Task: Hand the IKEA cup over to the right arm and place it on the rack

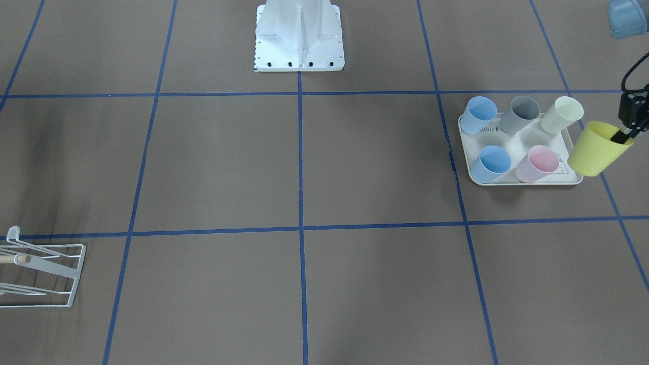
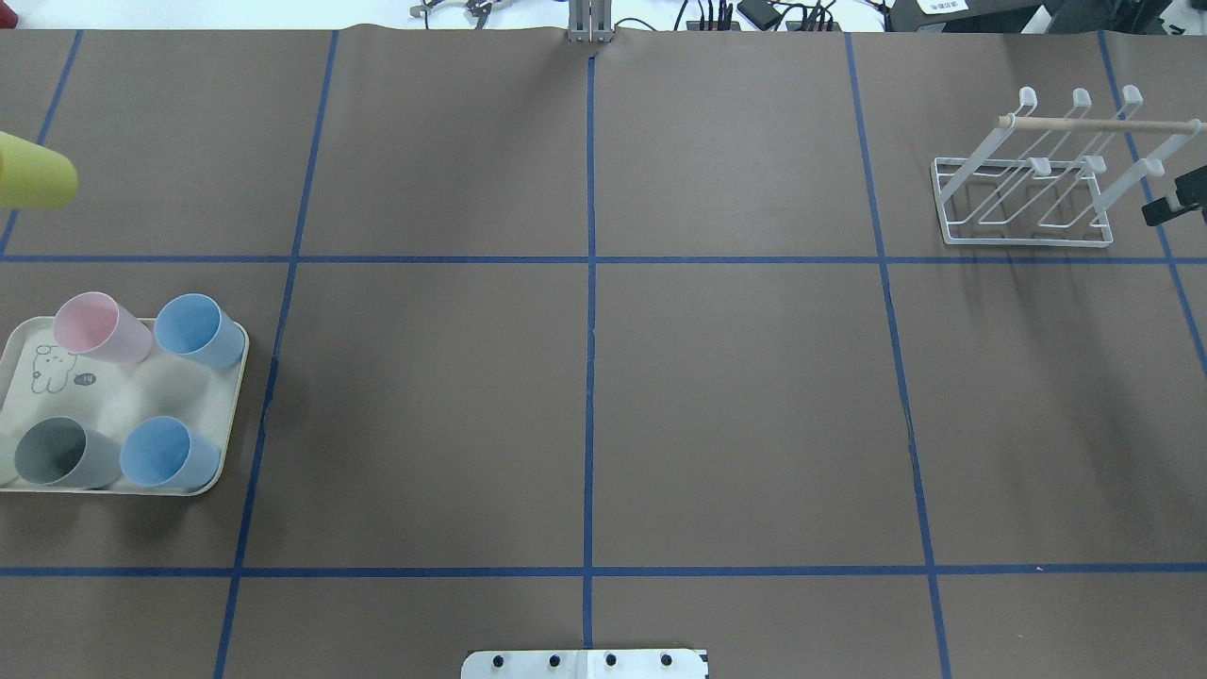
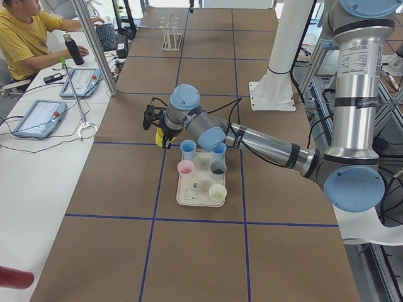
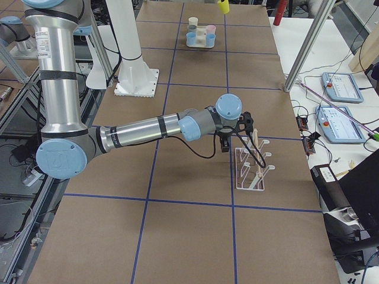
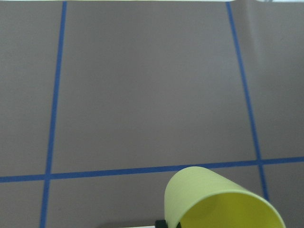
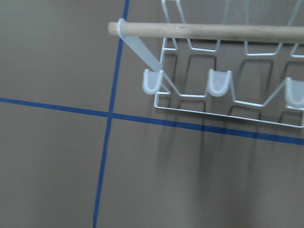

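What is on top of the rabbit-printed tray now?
Five cups stand on the tray: two blue cups, a grey cup, a cream cup, a pink cup. The yellow cup is off it, in the left gripper. The tray surface under them is covered.

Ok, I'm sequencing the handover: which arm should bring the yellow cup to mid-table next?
Left. The left end effector grips the yellow cup near the tray; the right end effector hovers by the rack, far off.

The yellow cup (image 1: 598, 149) hung tilted above the bench (image 1: 304, 162), its rim pinched by the left claw (image 1: 624, 134) — the white wire rack (image 2: 1028, 203), wooden rod on top, stood upright well apart at the far end.
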Controlling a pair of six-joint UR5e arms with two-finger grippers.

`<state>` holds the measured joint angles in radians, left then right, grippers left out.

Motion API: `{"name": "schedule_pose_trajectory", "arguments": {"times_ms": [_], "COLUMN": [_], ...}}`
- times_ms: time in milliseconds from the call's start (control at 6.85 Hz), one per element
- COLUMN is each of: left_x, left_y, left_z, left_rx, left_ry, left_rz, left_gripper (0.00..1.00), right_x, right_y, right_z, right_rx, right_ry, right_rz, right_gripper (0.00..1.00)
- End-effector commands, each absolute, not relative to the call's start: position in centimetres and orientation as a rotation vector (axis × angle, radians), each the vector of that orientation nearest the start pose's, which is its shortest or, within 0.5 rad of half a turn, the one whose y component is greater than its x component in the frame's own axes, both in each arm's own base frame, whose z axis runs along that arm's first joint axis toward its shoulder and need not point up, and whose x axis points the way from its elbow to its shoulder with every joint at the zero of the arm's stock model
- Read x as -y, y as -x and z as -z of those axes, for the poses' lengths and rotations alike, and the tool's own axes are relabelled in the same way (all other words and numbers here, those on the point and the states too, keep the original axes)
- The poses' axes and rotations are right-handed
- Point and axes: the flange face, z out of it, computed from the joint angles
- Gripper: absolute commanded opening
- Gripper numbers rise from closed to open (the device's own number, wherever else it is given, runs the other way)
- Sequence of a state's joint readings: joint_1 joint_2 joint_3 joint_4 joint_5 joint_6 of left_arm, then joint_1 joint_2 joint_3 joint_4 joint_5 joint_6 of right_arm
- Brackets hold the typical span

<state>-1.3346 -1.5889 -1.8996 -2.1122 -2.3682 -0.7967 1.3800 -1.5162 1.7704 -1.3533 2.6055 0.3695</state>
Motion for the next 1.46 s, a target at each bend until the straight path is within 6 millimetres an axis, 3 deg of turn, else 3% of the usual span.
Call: {"name": "schedule_pose_trajectory", "arguments": {"times_ms": [0,146,292,438,584,730,1022,1314], "left_x": [48.3,47.9,48.0,48.1,46.5,46.0,45.8,44.8], "left_y": [-10.9,-13.3,-17.2,-23.0,-28.8,-30.9,-31.4,-33.5], "left_z": [-36.9,-34.6,-31.0,-25.9,-22.4,-19.9,-16.0,-16.9], "left_rx": [-1.279,-1.372,-1.457,-1.543,-1.610,-1.663,-1.790,-1.989], "left_ry": [-0.302,-0.296,-0.252,-0.215,-0.182,-0.178,-0.132,-0.083], "left_rz": [0.220,0.287,0.335,0.413,0.460,0.531,0.594,0.651], "left_gripper": [0.00,0.00,0.00,0.00,0.00,0.00,0.00,0.00], "right_x": [52.5,52.6,53.4,54.2,54.3,53.9,52.6,49.6], "right_y": [6.7,8.4,9.6,12.0,14.8,18.5,22.9,26.9], "right_z": [-44.9,-43.2,-41.2,-38.6,-36.9,-35.8,-32.0,-28.3], "right_rx": [1.166,1.199,1.235,1.264,1.268,1.279,1.405,1.623], "right_ry": [-0.131,-0.138,-0.109,-0.085,-0.100,-0.146,-0.151,-0.125], "right_rz": [-0.005,-0.040,-0.103,-0.132,-0.166,-0.240,-0.313,-0.376], "right_gripper": [0.99,0.99,0.99,0.99,0.99,0.99,0.99,0.99]}}
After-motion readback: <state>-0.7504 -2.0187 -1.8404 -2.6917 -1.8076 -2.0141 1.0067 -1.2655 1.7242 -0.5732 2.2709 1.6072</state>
